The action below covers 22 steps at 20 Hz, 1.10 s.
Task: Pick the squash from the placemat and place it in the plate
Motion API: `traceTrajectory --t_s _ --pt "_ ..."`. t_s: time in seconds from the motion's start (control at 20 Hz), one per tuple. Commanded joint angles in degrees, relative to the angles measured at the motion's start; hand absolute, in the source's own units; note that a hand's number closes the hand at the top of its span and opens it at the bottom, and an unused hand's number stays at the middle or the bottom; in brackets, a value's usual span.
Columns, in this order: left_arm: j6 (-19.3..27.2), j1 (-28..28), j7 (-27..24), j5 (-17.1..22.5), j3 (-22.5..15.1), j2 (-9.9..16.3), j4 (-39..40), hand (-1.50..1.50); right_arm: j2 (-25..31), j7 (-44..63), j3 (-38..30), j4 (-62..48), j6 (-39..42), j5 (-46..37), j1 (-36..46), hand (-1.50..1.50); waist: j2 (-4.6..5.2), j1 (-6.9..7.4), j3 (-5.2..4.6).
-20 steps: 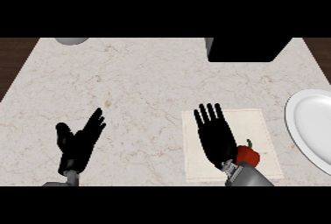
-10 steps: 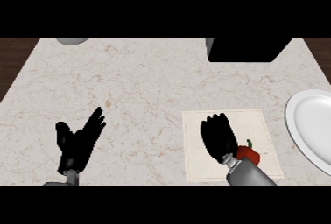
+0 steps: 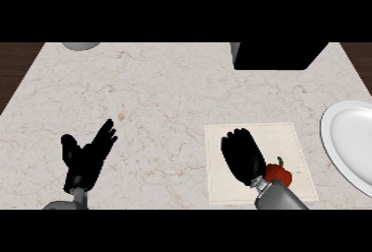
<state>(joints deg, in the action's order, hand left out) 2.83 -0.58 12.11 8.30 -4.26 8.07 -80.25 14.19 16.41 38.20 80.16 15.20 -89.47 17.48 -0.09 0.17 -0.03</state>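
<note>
A small red squash (image 3: 279, 173) with a green stem lies on the cream placemat (image 3: 283, 135), near its lower right part. My right hand (image 3: 242, 155) hovers over the placemat just left of the squash, fingers bent forward and holding nothing. Its wrist hides part of the squash's lower left side. The white plate (image 3: 347, 140) sits at the right edge of the counter, partly cut off. My left hand (image 3: 85, 157) rests open at the lower left, fingers up.
A black box (image 3: 276, 55) stands at the back right of the marbled counter. A grey round object (image 3: 80, 46) shows at the back left edge. Dark wood borders the counter on both sides.
My right hand has drawn back and lowered over the placemat, and its fingers have bent from straight. The left hand and the squash have stayed put.
</note>
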Motion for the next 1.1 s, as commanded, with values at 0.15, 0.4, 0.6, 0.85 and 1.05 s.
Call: traceTrajectory --t_s 0.15,0.4,0.6,0.85,1.05 --pt "0.7 2.8 -1.3 -0.3 0.3 -0.2 -0.5 0.0 -12.9 14.8 -13.1 8.0 -13.9 7.7 -5.9 1.5 -0.3 -2.34 0.31" --pt "0.2 2.8 0.2 0.4 0.7 0.4 -1.9 0.0 -14.0 29.3 -15.9 15.1 -29.9 10.1 -10.3 1.5 -0.48 -1.72 0.24" --pt "0.6 2.1 0.8 -0.4 -0.6 -0.6 -1.9 0.0 -14.1 40.4 -13.3 18.6 -37.2 7.1 -8.9 1.5 -0.17 -0.52 0.09" --pt "0.5 2.7 -0.4 -0.4 -0.5 -1.2 -1.3 0.0 -14.2 43.0 -16.6 24.9 -45.6 3.6 -14.7 1.5 -0.1 -0.83 0.06" --pt "1.8 2.6 1.4 -1.1 -1.0 -1.7 -3.9 0.0 -14.1 39.6 -24.8 24.0 -51.6 8.5 -13.2 1.5 0.08 -0.29 0.1"
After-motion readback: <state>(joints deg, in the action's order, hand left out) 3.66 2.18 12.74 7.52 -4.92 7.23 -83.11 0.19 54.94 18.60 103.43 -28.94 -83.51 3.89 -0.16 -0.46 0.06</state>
